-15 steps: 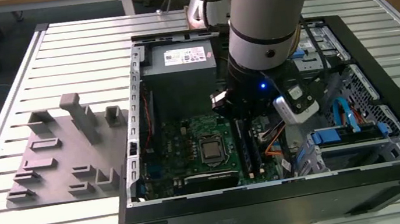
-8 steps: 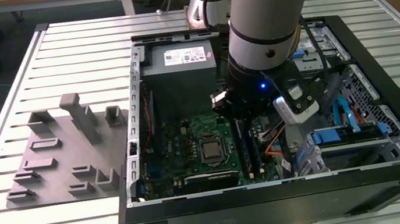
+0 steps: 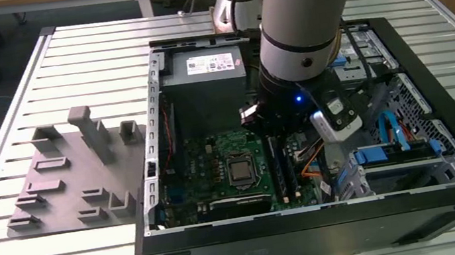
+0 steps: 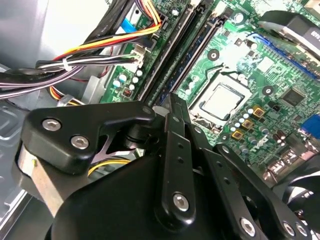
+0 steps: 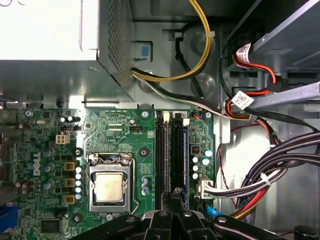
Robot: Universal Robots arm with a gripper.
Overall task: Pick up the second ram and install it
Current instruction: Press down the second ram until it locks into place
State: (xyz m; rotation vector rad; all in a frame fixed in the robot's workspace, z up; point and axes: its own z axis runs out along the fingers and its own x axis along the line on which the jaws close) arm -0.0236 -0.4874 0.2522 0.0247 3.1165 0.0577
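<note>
In the first wrist view the second ram (image 5: pixel 176 155) is a long dark stick lying along the memory slots (image 5: pixel 161 160) of the green motherboard (image 5: pixel 50 150), beside the processor socket (image 5: pixel 108 187). My gripper (image 5: pixel 176 194) sits over the stick's middle, its fingers drawn close together on it. The second wrist view has the gripper (image 4: pixel 172 100) at the near end of the slots (image 4: pixel 187 45). In the exterior view the arm (image 3: pixel 304 36) reaches down into the open computer case (image 3: pixel 312 222) and hides the hand above the slots (image 3: pixel 282 166).
Bundled black, yellow and red cables (image 5: pixel 270 170) run close beside the slots. The power supply (image 3: pixel 201 71) fills the case's far end. Drive bays with blue clips (image 3: pixel 390 145) lie toward the exterior view's right. A grey slotted holder (image 3: pixel 75 182) rests on the slatted table at the left.
</note>
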